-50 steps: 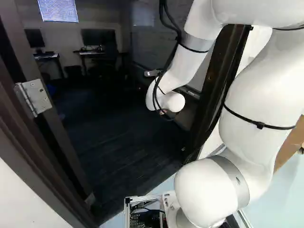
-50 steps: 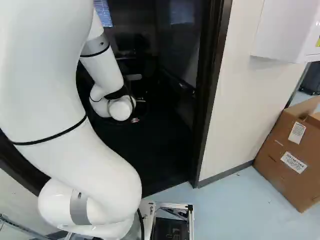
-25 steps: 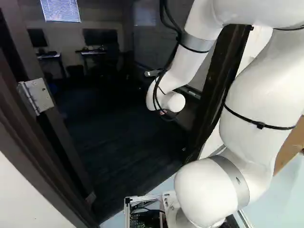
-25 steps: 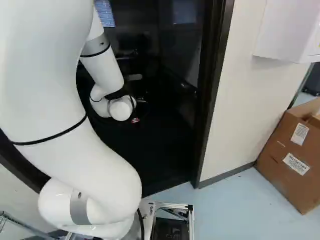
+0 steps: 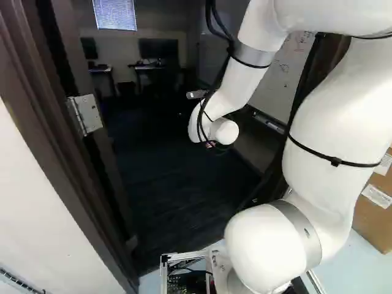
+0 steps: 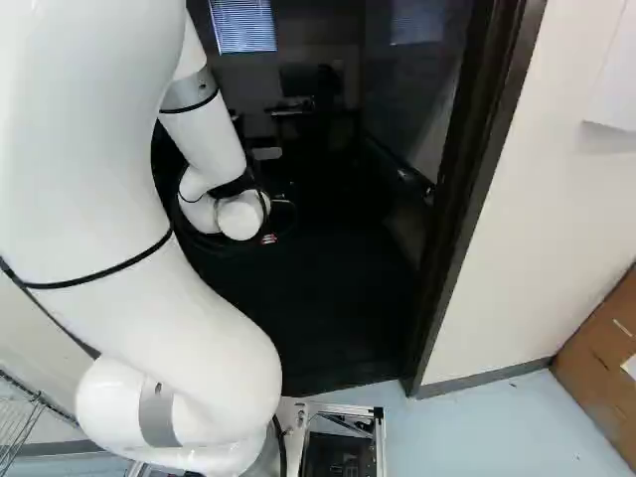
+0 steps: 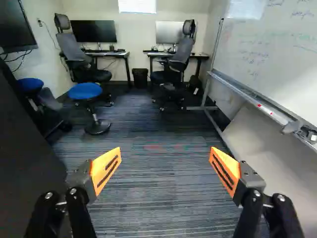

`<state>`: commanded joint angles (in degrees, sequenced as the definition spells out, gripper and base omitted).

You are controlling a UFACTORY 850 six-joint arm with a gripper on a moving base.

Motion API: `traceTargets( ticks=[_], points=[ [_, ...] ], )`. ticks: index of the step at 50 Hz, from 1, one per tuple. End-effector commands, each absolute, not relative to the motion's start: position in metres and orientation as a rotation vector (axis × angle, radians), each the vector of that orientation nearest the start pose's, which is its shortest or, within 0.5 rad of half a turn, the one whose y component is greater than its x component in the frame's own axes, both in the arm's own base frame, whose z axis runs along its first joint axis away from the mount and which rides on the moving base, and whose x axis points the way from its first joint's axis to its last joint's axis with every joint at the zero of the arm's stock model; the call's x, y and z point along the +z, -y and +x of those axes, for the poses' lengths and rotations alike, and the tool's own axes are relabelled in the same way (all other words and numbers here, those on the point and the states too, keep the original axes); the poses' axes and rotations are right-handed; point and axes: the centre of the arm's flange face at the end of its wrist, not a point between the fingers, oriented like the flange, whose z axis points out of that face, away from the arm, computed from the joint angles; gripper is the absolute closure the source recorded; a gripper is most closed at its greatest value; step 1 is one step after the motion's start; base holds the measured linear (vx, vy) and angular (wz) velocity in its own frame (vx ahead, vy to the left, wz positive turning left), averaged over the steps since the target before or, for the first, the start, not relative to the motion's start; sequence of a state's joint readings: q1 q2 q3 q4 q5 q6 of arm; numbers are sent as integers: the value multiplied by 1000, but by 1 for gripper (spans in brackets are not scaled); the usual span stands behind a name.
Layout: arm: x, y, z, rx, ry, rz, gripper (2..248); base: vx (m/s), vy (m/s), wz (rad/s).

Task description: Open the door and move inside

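"Why's the arm (image 5: 245, 79) reaching past the door frame (image 6: 475, 189)?"

"To lead the base inside, I'd judge, clear of the hinge (image 5: 86, 114) at the left of the left base view."

"And the gripper (image 7: 166, 151)?"

"Fingers wide apart, nothing between; an open door likely needs no grip."

"Where's the door (image 7: 25, 163)?"

"That dark slab beside the gripper, I think: long axis upright, free edge pointing inward, towards the desks (image 7: 106, 53)."

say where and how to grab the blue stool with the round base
Probably by the slim post under the blue seat, the open gripper coming in level from the near side: the post is narrow and bare, while the seat spreads wide and the round base lies flat.
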<state>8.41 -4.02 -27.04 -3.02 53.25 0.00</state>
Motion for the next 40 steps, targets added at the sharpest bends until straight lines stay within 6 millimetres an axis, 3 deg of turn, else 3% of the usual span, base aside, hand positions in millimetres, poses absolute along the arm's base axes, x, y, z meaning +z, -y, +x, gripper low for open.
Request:
traceTargets(
  ticks=[23, 40],
  points=[
    [398, -65, 414, -1871, 253, -2379, 3, 118, 43, 212],
    [398, -65, 414, -1871, 253, -2379, 3, 138, 21, 90]
  ],
)
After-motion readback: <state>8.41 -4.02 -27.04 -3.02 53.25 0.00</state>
